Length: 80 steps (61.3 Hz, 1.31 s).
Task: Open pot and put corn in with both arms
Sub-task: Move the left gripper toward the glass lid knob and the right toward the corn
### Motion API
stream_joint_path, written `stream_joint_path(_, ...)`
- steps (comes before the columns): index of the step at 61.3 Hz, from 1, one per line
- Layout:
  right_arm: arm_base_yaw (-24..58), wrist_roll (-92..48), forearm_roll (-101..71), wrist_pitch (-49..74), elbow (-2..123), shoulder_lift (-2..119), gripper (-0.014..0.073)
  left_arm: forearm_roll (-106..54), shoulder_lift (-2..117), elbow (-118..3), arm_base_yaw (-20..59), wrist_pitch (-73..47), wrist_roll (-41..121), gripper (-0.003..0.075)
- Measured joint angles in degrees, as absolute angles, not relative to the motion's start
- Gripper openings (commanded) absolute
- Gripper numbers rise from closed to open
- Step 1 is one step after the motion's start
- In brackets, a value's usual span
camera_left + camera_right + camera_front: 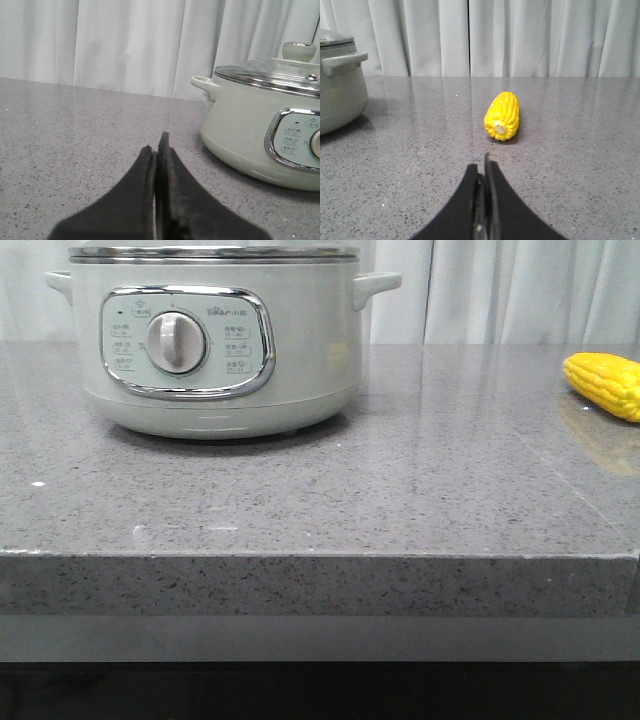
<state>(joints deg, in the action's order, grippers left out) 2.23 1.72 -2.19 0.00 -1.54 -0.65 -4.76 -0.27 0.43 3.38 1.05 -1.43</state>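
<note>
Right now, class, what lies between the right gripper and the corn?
Nothing: only bare grey counter lies between the shut right gripper and the corn, as the right wrist view shows.

- The setting looks like a kitchen mock-up or a test room dressed as a kitchen, not a lived-in home.
- A thick grey speckled stone counter (400, 500) with a squared front edge carries everything, as a kitchen worktop would.
- On its far left stands a household cooker, the pot (215, 340), pale cream with a chrome-framed dial panel and a glass lid (272, 70).
- Food lies at the far right: a yellow corn (605, 383) cob.
- Behind the counter hang plain white pleated curtains (520, 35) across the whole back, with no wall, cupboard or window showing, which suggests a staged backdrop.
</note>
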Motion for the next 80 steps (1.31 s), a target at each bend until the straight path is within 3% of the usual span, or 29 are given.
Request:
stream_joint_path(36,2.23,1.72,-2.19,3.12,0.32,-0.65,-0.0068,-4.76,-0.27,-1.67,3.38,-1.1,-1.43,-0.002)
stream_joint_path(54,2.23,1.72,-2.19,21.51,19.31,0.9,-0.0068,-4.66,0.9,-20.09,3.38,-15.05,-1.43,-0.002)
stream_joint_path(80,2.23,1.72,-2.19,35.59,39.35,20.55,-0.0068,-4.47,20.06,-43.3,3.38,-32.14,2.18,-0.002)
